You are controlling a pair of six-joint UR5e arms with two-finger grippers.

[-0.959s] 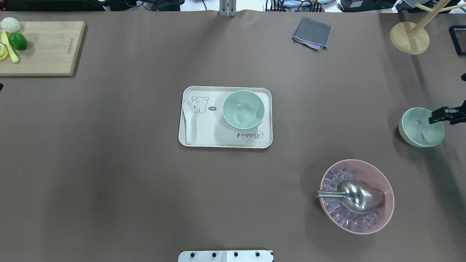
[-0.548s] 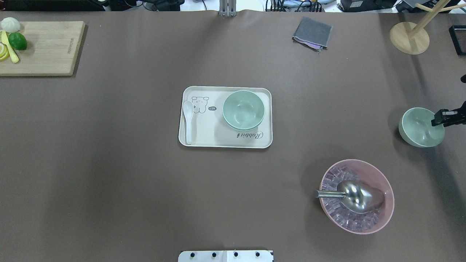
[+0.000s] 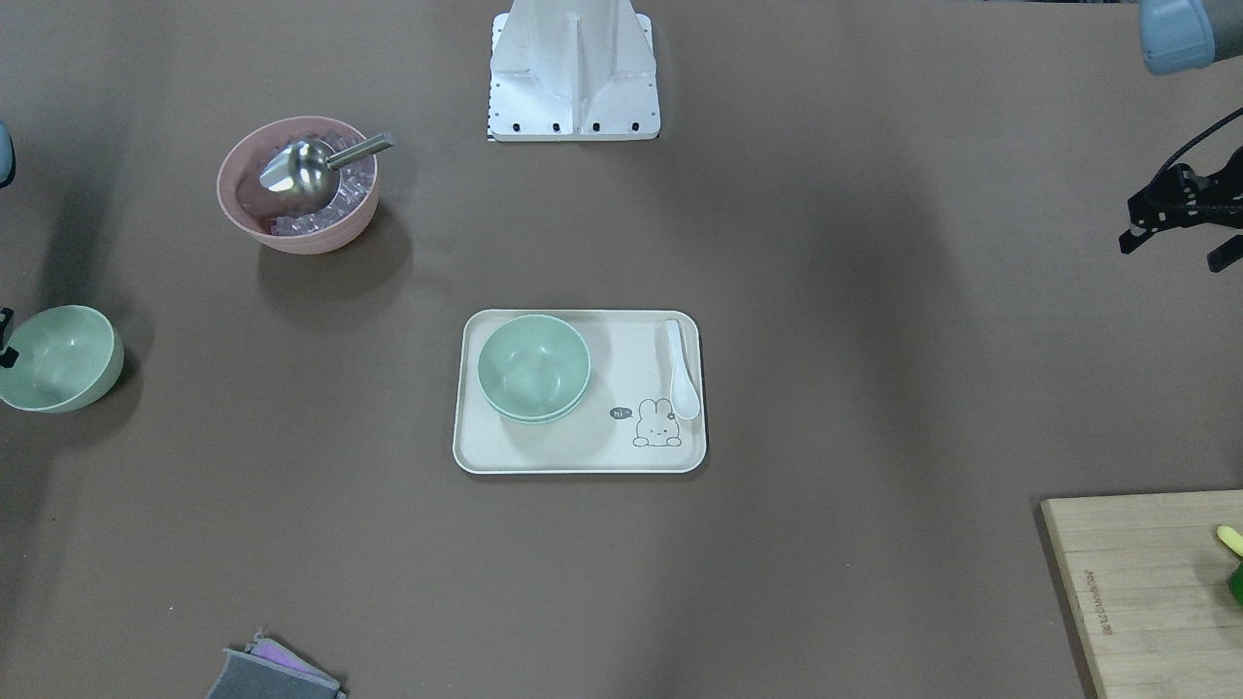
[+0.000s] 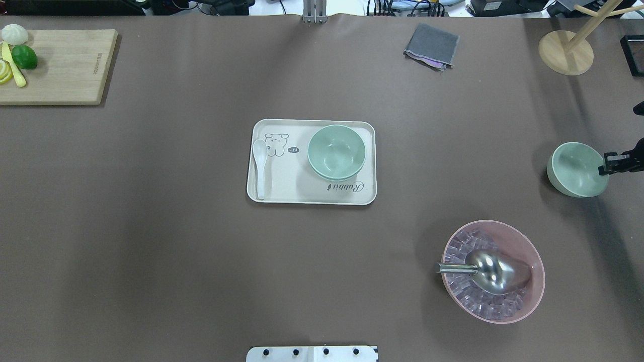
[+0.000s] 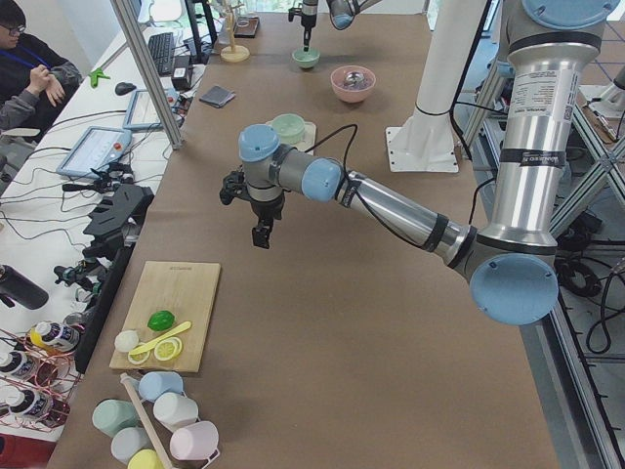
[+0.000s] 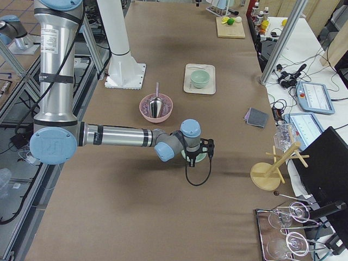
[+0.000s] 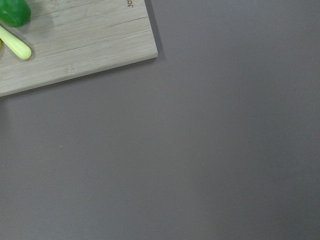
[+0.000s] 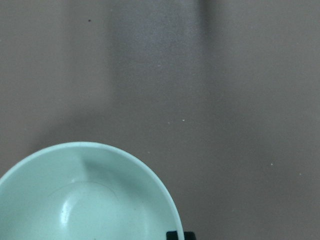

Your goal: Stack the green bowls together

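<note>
Two pale green bowls (image 4: 336,152) sit nested on the cream tray (image 4: 287,181) at the table's middle, also in the front view (image 3: 533,367). A third green bowl (image 4: 576,169) stands on the table at the far right, at the far left in the front view (image 3: 58,357). My right gripper (image 4: 606,168) is at that bowl's right rim and is shut on it. In the right wrist view a black fingertip (image 8: 176,235) touches the outside of the rim of the bowl (image 8: 85,200). My left gripper (image 3: 1173,250) hangs open and empty above bare table near the cutting board.
A pink bowl (image 4: 533,251) with ice and a metal scoop (image 4: 495,271) stands in front of the third bowl. A white spoon (image 4: 259,166) lies on the tray. A cutting board (image 4: 60,65) with fruit, a grey cloth (image 4: 431,45) and a wooden stand (image 4: 566,53) line the far side.
The right gripper's fingers have drawn together at the third bowl's rim. The bowl has shifted slightly to the left and away. The nested bowls have not moved.
</note>
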